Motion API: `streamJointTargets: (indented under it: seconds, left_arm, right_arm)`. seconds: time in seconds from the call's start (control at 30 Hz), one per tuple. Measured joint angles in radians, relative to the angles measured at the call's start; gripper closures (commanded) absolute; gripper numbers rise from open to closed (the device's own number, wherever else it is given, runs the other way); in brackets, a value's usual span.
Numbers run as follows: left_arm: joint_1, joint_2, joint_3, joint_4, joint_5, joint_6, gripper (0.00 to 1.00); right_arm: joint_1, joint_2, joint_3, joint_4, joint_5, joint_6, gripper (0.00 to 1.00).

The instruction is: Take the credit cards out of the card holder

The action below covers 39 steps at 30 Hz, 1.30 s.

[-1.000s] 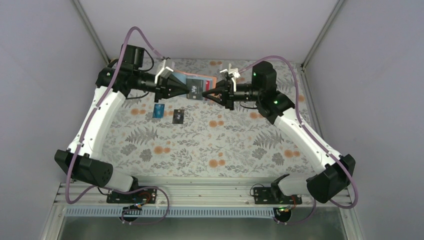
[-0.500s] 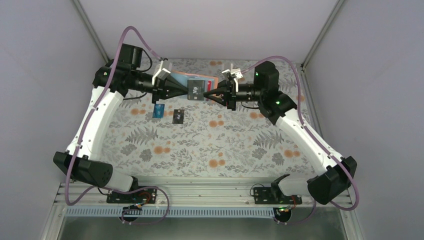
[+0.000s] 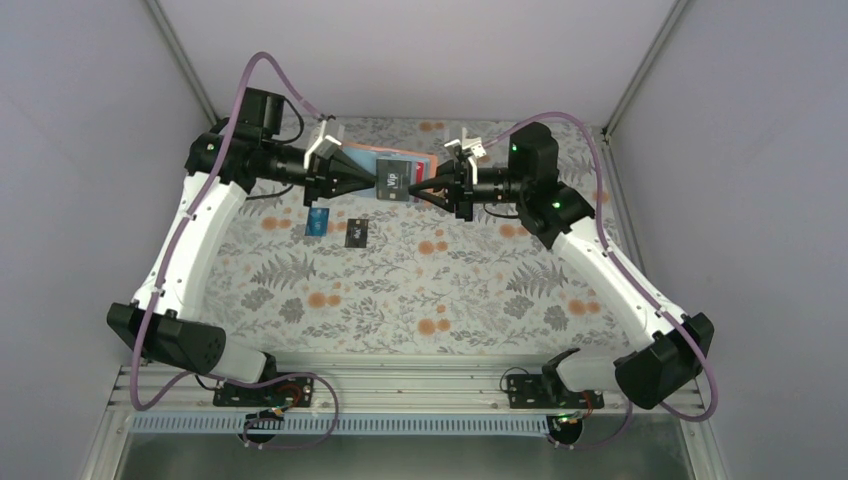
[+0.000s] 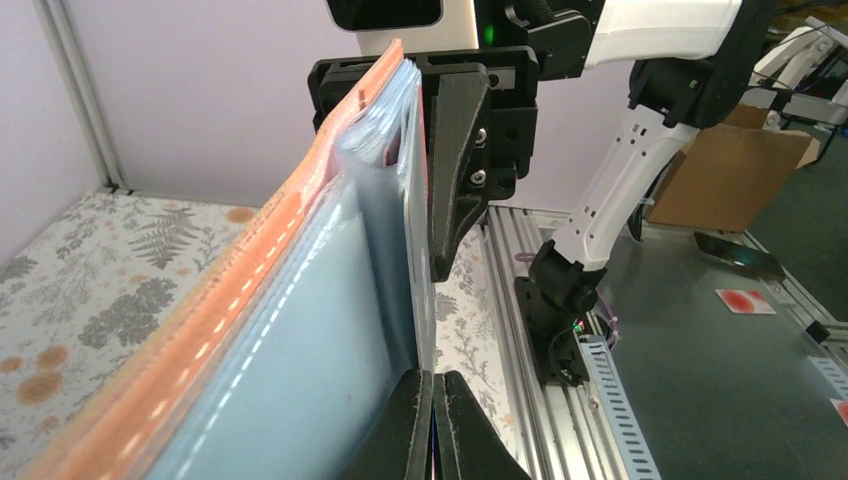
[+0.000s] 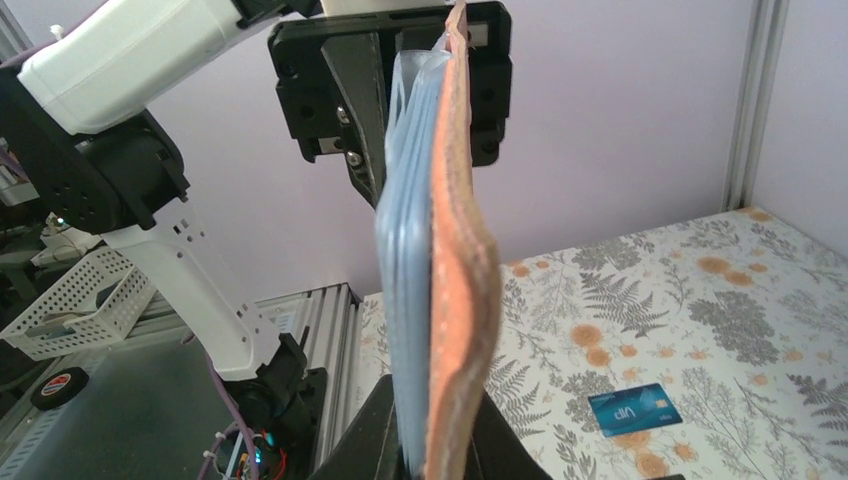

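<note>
You have a cloth (image 3: 420, 290) printed with grey ferns and orange blossoms spread over the table. Pale walls (image 3: 90, 150) close in on the left, right and far sides, with slim metal posts (image 3: 180, 55) in the far corners. Along the near edge runs a ribbed aluminium rail (image 3: 400, 385). Beyond it, on the near side, you'll find a cardboard box (image 4: 715, 170), a white perforated basket (image 5: 75, 305) and a black roll (image 5: 58, 387) with a red centre, lying at table height.

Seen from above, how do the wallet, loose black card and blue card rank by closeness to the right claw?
1. card holder, held in the right gripper.
2. black card, on the table, leftward.
3. blue card, farther left.
</note>
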Motion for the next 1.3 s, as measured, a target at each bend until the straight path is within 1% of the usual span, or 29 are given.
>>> streamJointTargets:
  seconds: [0.23,0.3,0.4,0.43,0.5,0.6,0.63,0.67,0.7,0.73,0.9,0.97,1.0,1.17,1.2,1.23,1.3]
  left_arm:
    - [0.023,0.0,0.008,-0.01,-0.01,0.009,0.97]
    - [0.023,0.0,0.007,-0.006,-0.013,0.009,0.84]
    - [0.011,0.0,-0.002,0.011,-0.024,0.0,0.71]
    - [0.002,0.0,-0.003,0.015,-0.029,-0.007,0.69]
    - [-0.014,0.0,-0.003,0.025,-0.033,-0.008,0.69]
    - [-0.034,0.002,-0.003,0.046,-0.044,-0.032,0.7]
    - [-0.036,0.003,-0.003,0.058,-0.047,-0.042,0.72]
    - [-0.037,0.005,-0.003,0.067,-0.048,-0.051,0.78]
    - [-0.041,0.007,-0.003,0.074,-0.051,-0.057,0.88]
    - [-0.044,0.009,-0.002,0.079,-0.053,-0.064,0.96]
    - [-0.061,0.027,0.013,0.09,-0.062,-0.082,0.98]
    - [-0.061,0.028,0.014,0.086,-0.061,-0.08,0.98]
    - [-0.061,0.028,0.014,0.085,-0.06,-0.08,0.98]
    - [-0.061,0.028,0.016,0.077,-0.057,-0.079,0.98]
    - [-0.061,0.028,0.016,0.076,-0.057,-0.079,0.98]
    - [-0.06,0.028,0.016,0.073,-0.057,-0.078,0.98]
    - [-0.06,0.028,0.016,0.071,-0.058,-0.076,0.98]
  right_arm:
    - [-0.023,-0.001,0.0,-0.029,0.002,-0.007,0.96]
    - [-0.024,-0.001,-0.002,-0.029,0.0,-0.007,0.96]
    - [-0.024,-0.001,-0.002,-0.029,-0.003,-0.007,0.96]
    - [-0.024,-0.001,-0.002,-0.029,-0.005,-0.006,0.96]
    - [-0.024,-0.001,-0.002,-0.029,-0.005,-0.006,0.96]
    - [-0.024,-0.001,-0.002,-0.029,-0.013,-0.006,0.96]
    - [-0.024,-0.001,-0.002,-0.029,-0.015,-0.006,0.96]
    - [-0.025,-0.001,-0.002,-0.029,-0.016,-0.006,0.96]
    - [-0.026,-0.001,-0.002,-0.029,-0.017,-0.006,0.96]
    - [-0.026,-0.001,-0.002,-0.029,-0.017,-0.006,0.96]
    - [-0.026,-0.001,-0.002,-0.033,-0.024,-0.011,0.95]
    - [-0.027,-0.002,-0.002,-0.033,-0.025,-0.014,0.88]
    - [-0.028,-0.002,-0.002,-0.033,-0.025,-0.016,0.85]
    - [-0.032,-0.002,-0.002,-0.037,-0.024,-0.023,0.81]
    - [-0.033,-0.002,-0.002,-0.037,-0.023,-0.023,0.81]
    - [-0.035,-0.002,-0.002,-0.037,-0.023,-0.023,0.84]
    - [-0.039,-0.004,-0.002,-0.037,-0.023,-0.023,0.91]
